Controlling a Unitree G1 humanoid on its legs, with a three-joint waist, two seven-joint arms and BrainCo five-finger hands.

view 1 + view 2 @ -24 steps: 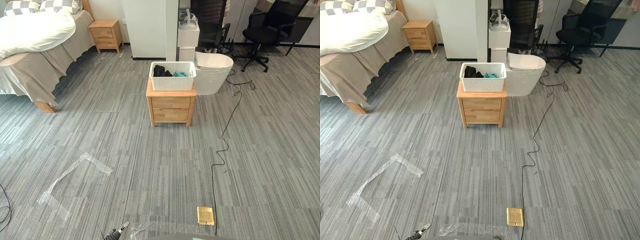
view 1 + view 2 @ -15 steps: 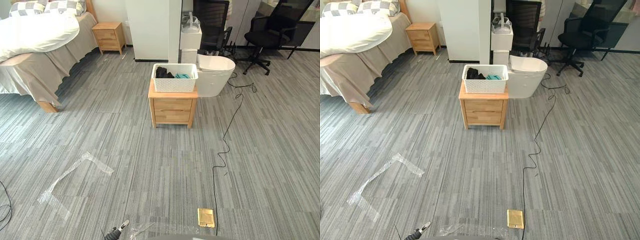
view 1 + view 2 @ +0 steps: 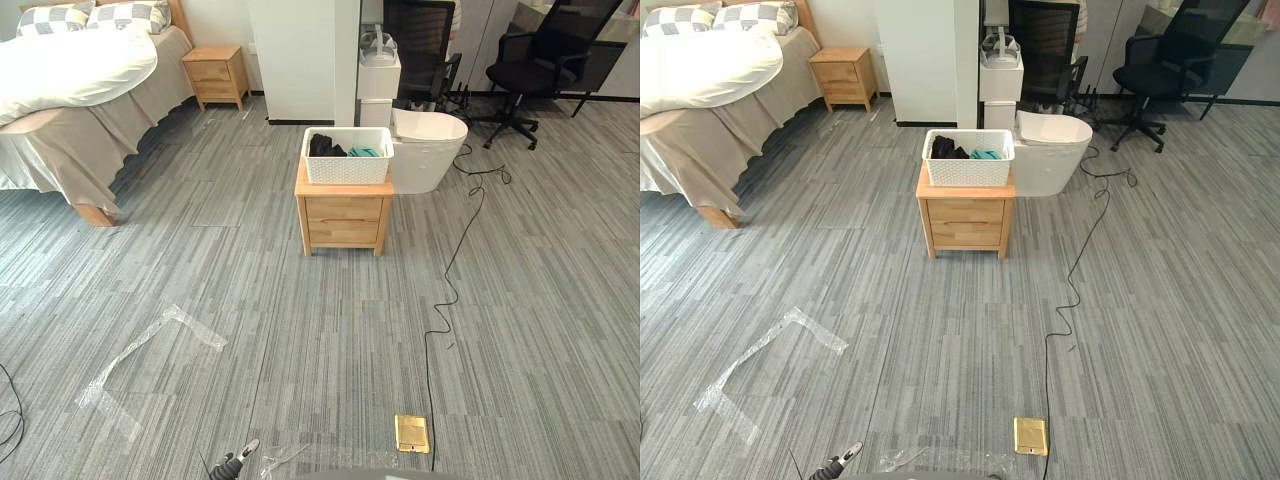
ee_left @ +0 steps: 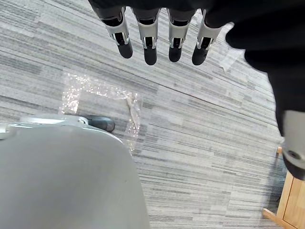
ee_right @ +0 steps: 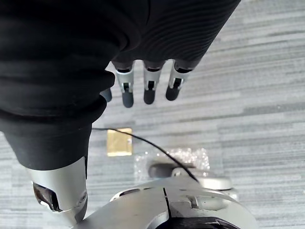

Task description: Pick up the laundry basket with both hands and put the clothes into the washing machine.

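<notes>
The grey striped floor [image 3: 330, 330] is the biggest thing I see, and it goes all the way across the room. Far off on my left is a bed [image 3: 70, 70] with a puffy white cover and checked pillows. A wide white pillar [image 3: 300, 55] stands at the back, in the middle. To the right of it, far back, is a black chair [image 3: 545, 60] on wheels.

The white washing machine [image 3: 430, 150] sits on the floor to the right of the pillar. Just beside it, on its left, is a small wooden table [image 3: 344, 215] with drawers. Another wooden cabinet [image 3: 214, 72] stands by the head of the bed.

The laundry basket [image 3: 348, 165] is white and sits on top of the small table, well away from me. The clothes [image 3: 322, 146] are inside it, a dark pile on the left and something blue-green on the right.

Some clear tape [image 3: 150, 345] is stuck on the floor nearer to me, on my left.

My left hand [image 4: 150, 43] hangs over the floor. Its fingers [image 4: 174, 43] are straight, side by side, and hold nothing. My right hand [image 5: 147, 88] hangs over the floor too, with its fingers [image 5: 126, 90] straight and nothing in them.

A little gold plate [image 3: 411, 432] is set in the floor close to me.
</notes>
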